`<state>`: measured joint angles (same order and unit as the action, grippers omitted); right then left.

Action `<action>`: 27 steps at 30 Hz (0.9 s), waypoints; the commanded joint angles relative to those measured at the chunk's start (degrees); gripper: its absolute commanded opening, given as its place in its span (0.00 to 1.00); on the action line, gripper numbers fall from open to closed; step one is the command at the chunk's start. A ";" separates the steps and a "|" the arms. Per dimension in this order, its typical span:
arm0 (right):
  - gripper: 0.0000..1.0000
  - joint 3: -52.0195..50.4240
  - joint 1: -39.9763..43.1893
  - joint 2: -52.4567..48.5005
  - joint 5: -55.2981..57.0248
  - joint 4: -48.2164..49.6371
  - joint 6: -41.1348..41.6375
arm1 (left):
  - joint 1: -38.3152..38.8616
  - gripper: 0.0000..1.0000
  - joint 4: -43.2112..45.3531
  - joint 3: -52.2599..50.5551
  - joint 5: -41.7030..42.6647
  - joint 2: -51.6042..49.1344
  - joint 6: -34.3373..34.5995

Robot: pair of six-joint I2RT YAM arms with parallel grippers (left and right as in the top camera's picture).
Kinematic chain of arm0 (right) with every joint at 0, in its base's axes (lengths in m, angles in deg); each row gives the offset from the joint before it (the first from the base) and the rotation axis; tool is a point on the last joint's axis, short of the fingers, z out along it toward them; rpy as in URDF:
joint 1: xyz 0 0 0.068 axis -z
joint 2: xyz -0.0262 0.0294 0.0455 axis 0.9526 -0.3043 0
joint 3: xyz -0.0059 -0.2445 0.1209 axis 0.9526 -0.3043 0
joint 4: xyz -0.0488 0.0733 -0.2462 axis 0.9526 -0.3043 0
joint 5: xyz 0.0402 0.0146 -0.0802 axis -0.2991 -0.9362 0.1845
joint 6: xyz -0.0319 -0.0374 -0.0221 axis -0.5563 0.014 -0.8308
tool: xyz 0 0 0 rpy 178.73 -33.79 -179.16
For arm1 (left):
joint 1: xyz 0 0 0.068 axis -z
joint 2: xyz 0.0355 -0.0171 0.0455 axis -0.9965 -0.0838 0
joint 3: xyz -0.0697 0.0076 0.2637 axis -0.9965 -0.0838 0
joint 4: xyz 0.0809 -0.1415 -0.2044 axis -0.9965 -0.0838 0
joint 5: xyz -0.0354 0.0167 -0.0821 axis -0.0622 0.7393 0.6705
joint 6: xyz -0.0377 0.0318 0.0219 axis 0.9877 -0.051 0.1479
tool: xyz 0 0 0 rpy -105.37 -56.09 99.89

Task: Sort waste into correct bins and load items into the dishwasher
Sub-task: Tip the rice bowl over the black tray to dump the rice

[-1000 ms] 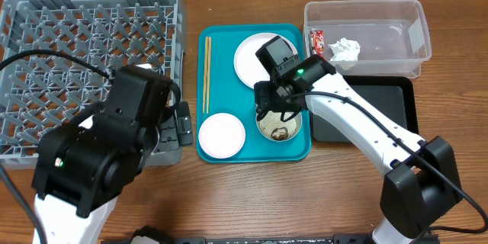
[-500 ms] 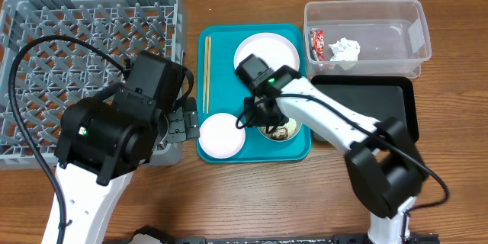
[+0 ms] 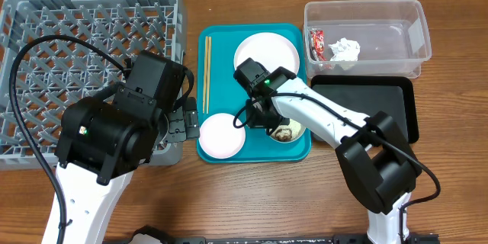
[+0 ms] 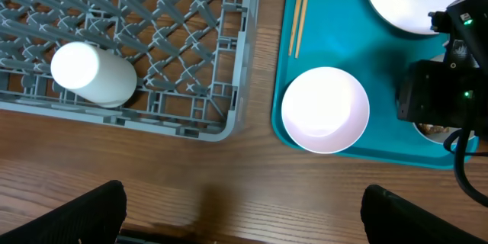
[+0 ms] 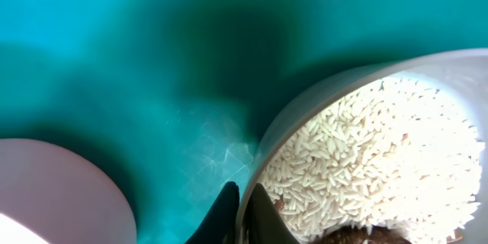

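The pale bowl [image 3: 287, 131] holds white rice [image 5: 381, 152] and a brown lump [image 5: 358, 235] and stands on the teal tray [image 3: 229, 84]. My right gripper [image 3: 259, 119] [image 5: 242, 198] is shut on the bowl's left rim, one finger inside and one outside. The saucer [image 3: 222, 135] [image 4: 325, 110] sits just left of it, the white plate [image 3: 267, 56] behind, the chopsticks [image 3: 206, 72] along the tray's left side. My left gripper [image 4: 244, 213] hangs open over bare table at the grey rack's right edge. A white cup [image 4: 91, 72] lies in the rack.
At the back right, the clear tub [image 3: 381, 23] contains the red wrapper [image 3: 317, 43] and the crumpled tissue [image 3: 345, 49]. The black tray [image 3: 374, 107] lies in front of it, right of the teal tray. My right arm crosses above the teal tray's right edge.
My right gripper came down to the bowl's left rim and closed on it. The left arm shifted up and right early on, then stayed still and open.
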<state>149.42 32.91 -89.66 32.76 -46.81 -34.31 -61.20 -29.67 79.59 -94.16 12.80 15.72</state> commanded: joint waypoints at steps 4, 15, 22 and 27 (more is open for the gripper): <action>0.04 1.11 0.33 0.00 -0.68 -1.57 0.76 | 0.26 1.00 0.07 0.37 -0.17 -0.11 0.79; 0.04 5.88 0.94 8.98 -0.79 -5.16 -1.86 | 0.26 1.00 1.03 0.37 -0.39 -0.11 0.79; 0.04 5.92 8.46 13.62 -13.44 -5.31 -7.43 | 0.26 1.00 1.55 0.37 -0.39 -0.24 0.79; 0.04 4.44 17.79 13.62 -27.69 -4.35 -14.53 | 0.26 1.00 1.84 0.37 -0.39 -0.28 0.79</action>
<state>154.21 46.39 -76.76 15.45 -51.34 -43.40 -61.20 -28.12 79.59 -94.19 12.80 15.75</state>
